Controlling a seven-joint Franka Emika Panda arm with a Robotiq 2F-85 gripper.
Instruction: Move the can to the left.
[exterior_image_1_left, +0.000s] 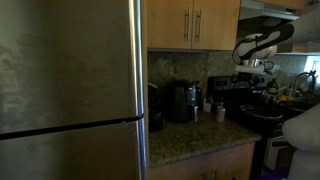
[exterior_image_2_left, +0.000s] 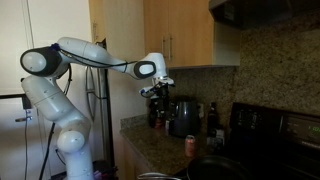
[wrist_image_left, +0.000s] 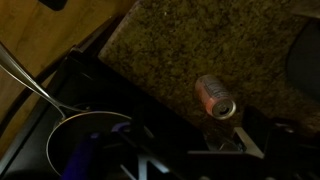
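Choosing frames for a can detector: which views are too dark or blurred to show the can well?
In an exterior view, underexposed: the can is a dim speck past the fridge. In an exterior view, dim uneven light: can small but distinct. Wrist view: dim and soft, yet the can reads clearly.

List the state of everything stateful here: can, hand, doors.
Pinkish-red drink can: upright on the speckled granite counter, ungripped.
Robot hand: raised, apart from the can; open.
Stainless steel fridge door: closed.
Wooden upper cabinet doors: closed.
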